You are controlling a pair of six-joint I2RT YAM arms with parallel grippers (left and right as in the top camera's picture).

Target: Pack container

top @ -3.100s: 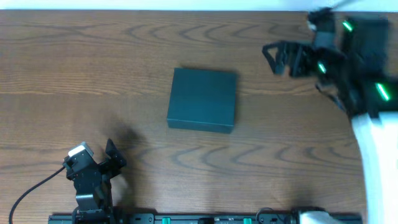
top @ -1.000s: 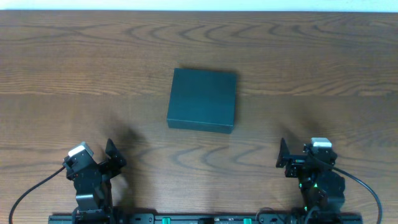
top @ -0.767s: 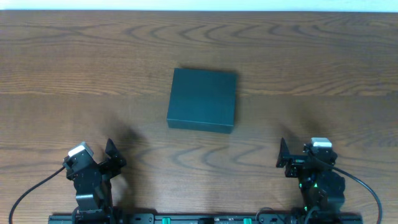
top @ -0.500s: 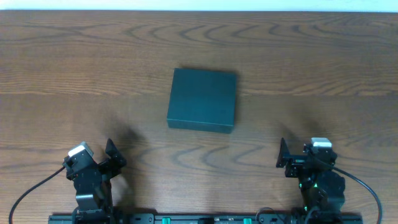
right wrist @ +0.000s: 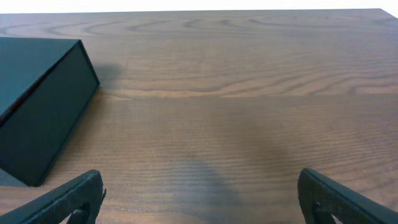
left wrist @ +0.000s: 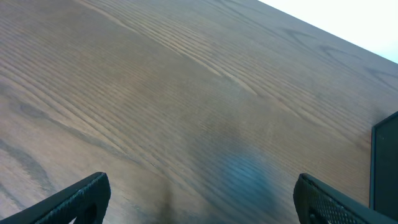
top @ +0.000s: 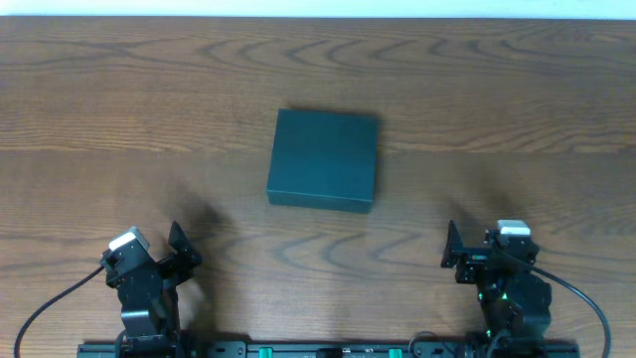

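Note:
The container [top: 324, 158] is a dark teal-black rectangular box, lid shut, lying flat at the table's middle. It also shows at the left of the right wrist view [right wrist: 37, 99] and at the right edge of the left wrist view [left wrist: 385, 162]. My left gripper [top: 179, 249] rests at the front left, open and empty, fingers wide apart [left wrist: 199, 199]. My right gripper [top: 452, 254] rests at the front right, open and empty [right wrist: 199, 199]. Both are well short of the box.
The brown wooden table [top: 149, 119] spreads around the box. A black rail [top: 328, 350] runs along the front edge between the arm bases. The table's far edge meets a white strip at the top.
The right arm was up at the back right three seconds ago and has come down to its front-right rest. Over the last second nothing has moved.

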